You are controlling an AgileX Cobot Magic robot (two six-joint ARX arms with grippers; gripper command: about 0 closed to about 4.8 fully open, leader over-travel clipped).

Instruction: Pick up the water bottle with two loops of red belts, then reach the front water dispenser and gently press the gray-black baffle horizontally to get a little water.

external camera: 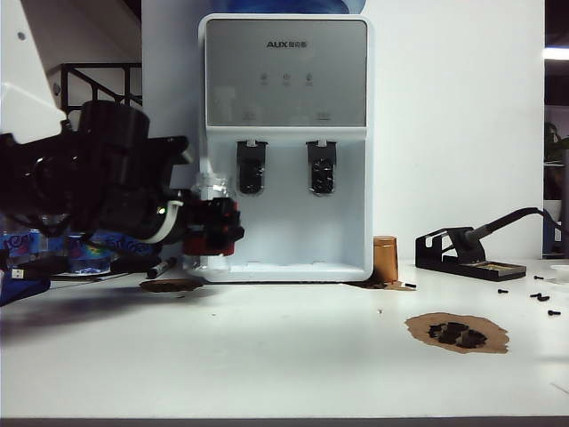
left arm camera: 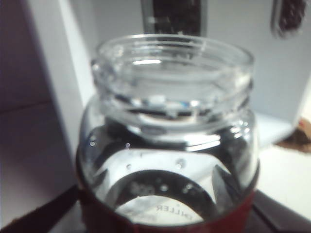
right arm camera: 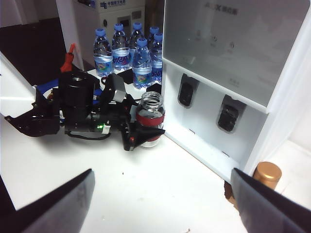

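At the far left of the exterior view the left arm reaches in from the side, and the left gripper (external camera: 216, 227) is clamped around the water bottle (external camera: 213, 213), a clear open-mouthed jar with red bands, holding it upright just off the front left corner of the water dispenser (external camera: 284, 151). The right wrist view shows the same grip from above: the left gripper (right arm camera: 138, 135) has its fingers on either side of the bottle (right arm camera: 150, 119), which stands beside the dispenser's left edge, apart from the recess. Behind it in that view stands a cluster of blue-capped plastic bottles (right arm camera: 127, 51). In the left wrist view the bottle (left arm camera: 170, 131) fills the frame, its wide mouth open, with the dispenser's white wall and a dark paddle behind it. Further right, the gray-black baffle (external camera: 251, 167) hangs under its spout on the dispenser's front, above and to the right of the bottle's mouth and not touching it, with a matching paddle (external camera: 322, 167) beside it. A copper-coloured cylinder (external camera: 384, 260) stands just right of the dispenser's base, then a black soldering-iron stand (external camera: 462, 253). The right gripper (right arm camera: 160, 194) hangs high above the table with its jaws spread wide, holding nothing.
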